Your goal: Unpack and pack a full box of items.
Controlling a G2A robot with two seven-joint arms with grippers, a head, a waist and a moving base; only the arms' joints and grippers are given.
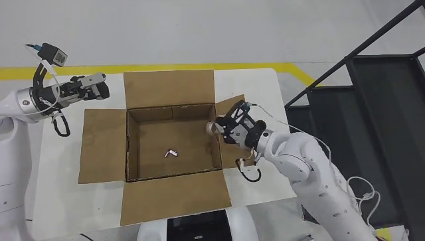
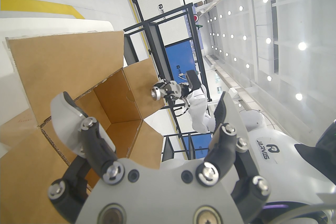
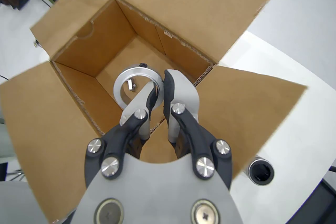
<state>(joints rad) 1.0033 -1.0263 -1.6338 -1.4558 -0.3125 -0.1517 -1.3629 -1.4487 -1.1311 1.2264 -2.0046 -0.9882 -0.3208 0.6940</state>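
An open cardboard box (image 1: 136, 118) (image 3: 86, 51) (image 2: 115, 104) stands in the middle of the white table with all flaps spread. My right gripper (image 1: 219, 128) (image 3: 158, 88) is shut on the rim of a silver metal ring (image 3: 136, 88) (image 1: 210, 128) (image 2: 155, 93), held over the box's right edge. Two small silver parts lie on the box floor. My left gripper (image 1: 99, 87) (image 2: 141, 114) hangs open and holds nothing, above the table just left of the box's back left corner.
A silver cylinder with a black bore (image 3: 258, 171) lies on the table (image 1: 255, 81) to the right of the box. A dark metal rack (image 1: 378, 88) stands right of the table. Bare tabletop lies left of the box.
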